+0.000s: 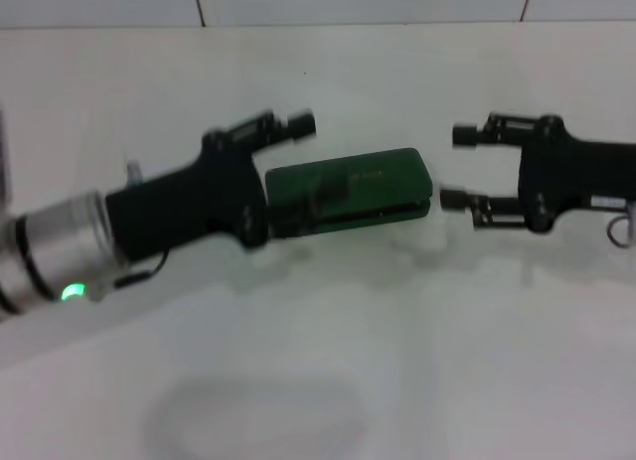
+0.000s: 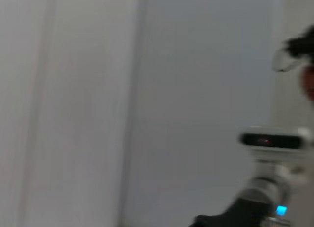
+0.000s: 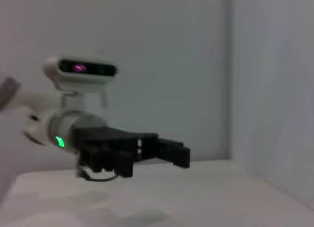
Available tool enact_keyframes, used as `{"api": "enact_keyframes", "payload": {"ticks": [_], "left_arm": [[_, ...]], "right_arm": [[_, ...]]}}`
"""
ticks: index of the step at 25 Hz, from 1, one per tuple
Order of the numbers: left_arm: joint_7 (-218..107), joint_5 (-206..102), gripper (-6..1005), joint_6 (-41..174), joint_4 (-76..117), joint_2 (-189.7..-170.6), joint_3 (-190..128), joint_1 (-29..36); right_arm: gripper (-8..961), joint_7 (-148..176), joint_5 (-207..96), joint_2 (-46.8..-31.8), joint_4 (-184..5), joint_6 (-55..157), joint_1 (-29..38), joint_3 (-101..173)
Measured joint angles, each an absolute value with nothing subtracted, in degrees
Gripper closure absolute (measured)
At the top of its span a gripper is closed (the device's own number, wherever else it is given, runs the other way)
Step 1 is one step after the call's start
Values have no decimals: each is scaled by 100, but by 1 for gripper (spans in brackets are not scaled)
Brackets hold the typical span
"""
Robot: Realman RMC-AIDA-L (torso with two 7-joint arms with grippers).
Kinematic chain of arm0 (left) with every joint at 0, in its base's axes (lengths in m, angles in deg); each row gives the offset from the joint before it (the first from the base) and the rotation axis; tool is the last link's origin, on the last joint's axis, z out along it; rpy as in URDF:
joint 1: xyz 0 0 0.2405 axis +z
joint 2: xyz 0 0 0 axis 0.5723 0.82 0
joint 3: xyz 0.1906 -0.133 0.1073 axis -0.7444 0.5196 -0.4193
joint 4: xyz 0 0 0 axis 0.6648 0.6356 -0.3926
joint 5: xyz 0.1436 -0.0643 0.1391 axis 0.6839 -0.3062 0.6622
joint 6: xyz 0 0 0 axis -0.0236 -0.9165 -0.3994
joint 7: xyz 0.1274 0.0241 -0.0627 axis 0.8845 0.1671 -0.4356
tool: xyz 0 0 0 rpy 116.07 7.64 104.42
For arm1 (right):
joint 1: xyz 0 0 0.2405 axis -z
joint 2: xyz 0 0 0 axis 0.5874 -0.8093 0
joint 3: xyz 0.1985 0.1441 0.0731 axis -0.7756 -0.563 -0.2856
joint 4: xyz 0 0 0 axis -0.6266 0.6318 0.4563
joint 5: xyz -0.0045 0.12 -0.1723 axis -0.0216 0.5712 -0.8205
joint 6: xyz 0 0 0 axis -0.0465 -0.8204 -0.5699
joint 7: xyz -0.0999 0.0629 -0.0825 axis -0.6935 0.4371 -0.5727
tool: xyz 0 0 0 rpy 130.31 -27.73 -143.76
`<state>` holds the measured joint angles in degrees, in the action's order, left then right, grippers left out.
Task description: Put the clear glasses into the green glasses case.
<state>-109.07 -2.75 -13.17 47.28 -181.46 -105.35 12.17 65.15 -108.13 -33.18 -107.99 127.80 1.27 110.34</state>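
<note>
Case: green case [image 1: 350,190] lies on the white table [image 1: 318,381], mid-scene, between the 2 grippers; lid looks nearly or fully down, a thin dark seam along its near edge.
Long axis: runs across the head view, left to right, with the right end tipped slightly away from the robot.
Glasses: clear glasses not made out in any view; judged either inside the case or lost against the white surface. Cannot tell which.
Left gripper [image 1: 283,174]: at the case's left end, 1 finger above the far edge, the other above the near-left corner; fingers spread and straddling that end, well above the case, no contact.
Right gripper [image 1: 459,167]: just beside the case's right end, apart from it; 2 fingers spread wide, pointing along the case's long axis toward it.
Nearer arm: left, already above the case; right has a small gap to cross.
Right wrist view: shows the other arm's gripper [image 3: 162,151] over the table, no case visible.
Left wrist view: only wall and the other arm's wrist camera [image 2: 270,140].
Room: open table in front and behind; far table edge well behind the case.
Judgement: next move turns on whether the lid is shut.
</note>
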Motion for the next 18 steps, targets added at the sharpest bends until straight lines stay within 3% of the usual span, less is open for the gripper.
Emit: {"api": "enact_keyframes", "payload": {"ticks": [4,18], "left_arm": [[-10629,108,242,-1769,4821,-18156,-10530,1385],[-10358,183,242,-1759,4679,-18178,-10445,1532]], "right_arm": [[230,6446,-10921,-3265,-10901,13181,169,11030],[230,6217,-11159,-3554,-11126,12889,223,10885]]}}
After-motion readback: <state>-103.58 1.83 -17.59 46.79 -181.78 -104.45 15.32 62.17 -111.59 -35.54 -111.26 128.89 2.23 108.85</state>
